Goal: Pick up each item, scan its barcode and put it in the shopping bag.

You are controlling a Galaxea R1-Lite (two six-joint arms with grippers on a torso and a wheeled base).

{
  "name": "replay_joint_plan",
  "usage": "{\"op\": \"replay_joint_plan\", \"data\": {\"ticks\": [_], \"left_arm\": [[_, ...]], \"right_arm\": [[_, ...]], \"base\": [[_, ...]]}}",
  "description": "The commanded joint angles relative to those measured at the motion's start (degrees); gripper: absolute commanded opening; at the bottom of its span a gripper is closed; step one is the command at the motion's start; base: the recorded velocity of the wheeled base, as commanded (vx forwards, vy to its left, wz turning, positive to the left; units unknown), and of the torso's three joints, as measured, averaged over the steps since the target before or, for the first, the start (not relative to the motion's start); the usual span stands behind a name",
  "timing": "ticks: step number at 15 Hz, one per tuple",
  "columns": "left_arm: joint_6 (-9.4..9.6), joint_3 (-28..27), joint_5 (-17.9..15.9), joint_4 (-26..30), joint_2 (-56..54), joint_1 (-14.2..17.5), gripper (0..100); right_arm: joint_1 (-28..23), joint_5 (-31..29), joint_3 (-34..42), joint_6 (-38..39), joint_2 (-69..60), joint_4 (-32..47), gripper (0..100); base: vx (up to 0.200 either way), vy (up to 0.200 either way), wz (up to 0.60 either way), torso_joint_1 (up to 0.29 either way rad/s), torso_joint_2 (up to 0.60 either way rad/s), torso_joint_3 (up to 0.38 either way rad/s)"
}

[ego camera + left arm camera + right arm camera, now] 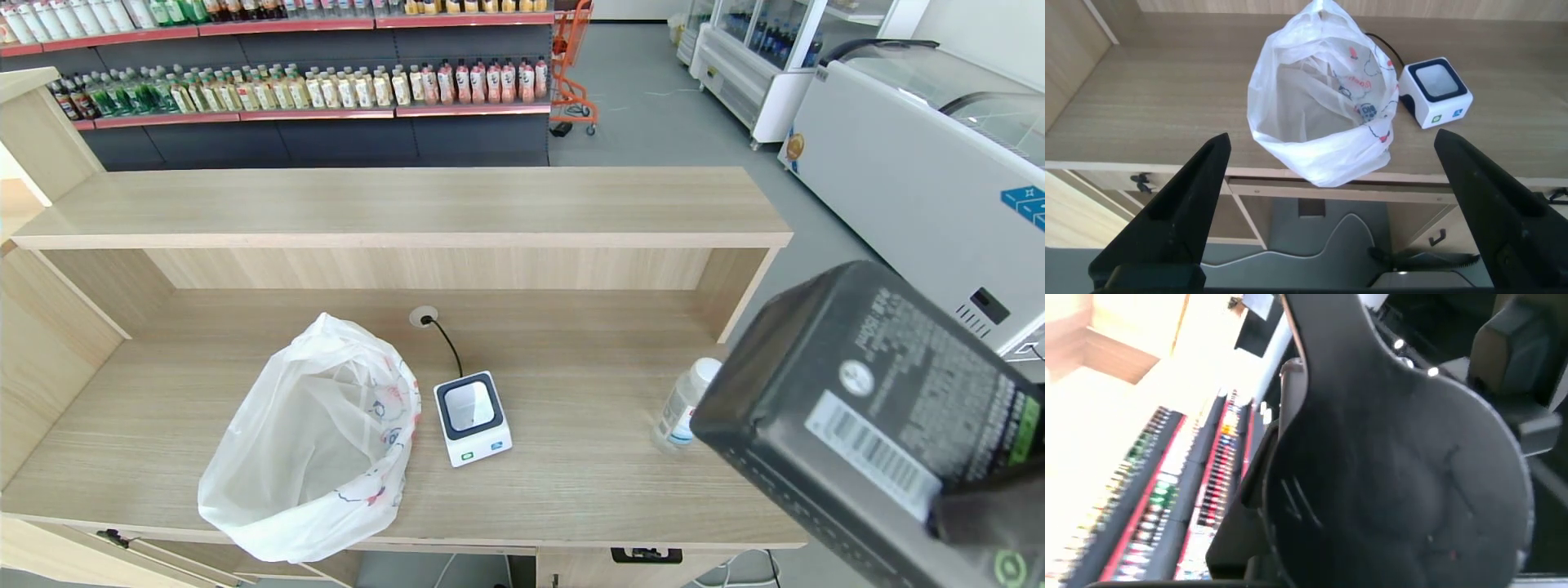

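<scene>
I am working at the wooden counter [571, 457], and the biggest thing before me is the black container [865, 408], which I am holding up in the air off the counter's right end, well apart from everything on it. My right gripper [976, 506] is closing on its lower end, a dark finger lying across the label, so I am judging the grip firm. Its barcode [873, 453] is facing upward, not toward the reader.

The white shopping bag [314, 433] is standing at the left of the counter with its mouth open toward me. As far as I am seeing through the thin plastic, nothing is lying in it yet. My left gripper [1333, 145] is hanging in front of the bag with its fingers spread wide and nothing between them.

Just beside the bag on the right, the scanner [473, 416] is sitting with its window up. Further right, a small clear bottle [682, 408] with a white cap is waiting.

I am judging the task barely begun: the container is needing a scan and bagging, and the bottle is untouched.
</scene>
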Motion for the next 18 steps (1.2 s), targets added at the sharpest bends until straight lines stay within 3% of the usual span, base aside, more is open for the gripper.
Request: {"op": "replay_joint_plan", "data": {"ticks": [1, 2, 3, 4, 5, 6, 7, 8, 11, 12, 14, 18], "left_arm": [[-0.02, 0.0, 0.0, -0.06, -0.02, 0.0, 100], [-0.02, 0.0, 0.0, 0.02, -0.02, 0.0, 100], [-0.02, 0.0, 0.0, 0.02, -0.02, 0.0, 100], [-0.02, 0.0, 0.0, 0.02, -0.02, 0.0, 100], [-0.02, 0.0, 0.0, 0.02, -0.02, 0.0, 100], [-0.02, 0.0, 0.0, 0.02, -0.02, 0.0, 100], [-0.02, 0.0, 0.0, 0.02, -0.02, 0.0, 100], [-0.02, 0.0, 0.0, -0.06, -0.02, 0.0, 100], [-0.02, 0.0, 0.0, 0.02, -0.02, 0.0, 100], [-0.02, 0.0, 0.0, 0.02, -0.02, 0.0, 100], [-0.02, 0.0, 0.0, 0.02, -0.02, 0.0, 100], [-0.02, 0.0, 0.0, -0.06, -0.02, 0.0, 100]], "right_arm": [[-8.38, -2.66, -1.23, 13.74, 1.2, 3.31, 0], [-14.09, -12.15, 0.44, 28.59, -0.12, 8.85, 0], [-20.86, -26.56, -0.79, 46.17, -5.22, 13.42, 0], [-24.37, -34.74, 0.09, 54.69, -7.68, 14.39, 0], [-26.31, -33.15, 3.69, 61.55, -8.47, 16.32, 0], [-27.71, -27.27, 3.52, 67.97, -7.95, 18.61, 0], [-27.27, -25.07, 1.85, 73.24, -7.07, 19.48, 0], [-26.57, -25.24, 1.14, 85.28, -7.15, 18.96, 0], [-24.29, -39.22, -2.64, 134.23, -7.51, 19.31, 0], [-24.99, -40.98, -4.48, 147.59, -5.84, 20.1, 0], [-27.8, -41.06, -3.69, 159.11, -5.13, 23.09, 0], [-26.66, -41.24, 0.79, 162.1, -6.19, 23.09, 0]], "base": [[0.0, 0.0, 0.0, 0.0, 0.0, 0.0], [0.0, 0.0, 0.0, 0.0, 0.0, 0.0], [0.0, 0.0, 0.0, 0.0, 0.0, 0.0], [0.0, 0.0, 0.0, 0.0, 0.0, 0.0], [0.0, 0.0, 0.0, 0.0, 0.0, 0.0], [0.0, 0.0, 0.0, 0.0, 0.0, 0.0], [0.0, 0.0, 0.0, 0.0, 0.0, 0.0], [0.0, 0.0, 0.0, 0.0, 0.0, 0.0], [0.0, 0.0, 0.0, 0.0, 0.0, 0.0], [0.0, 0.0, 0.0, 0.0, 0.0, 0.0], [0.0, 0.0, 0.0, 0.0, 0.0, 0.0], [0.0, 0.0, 0.0, 0.0, 0.0, 0.0]]}}
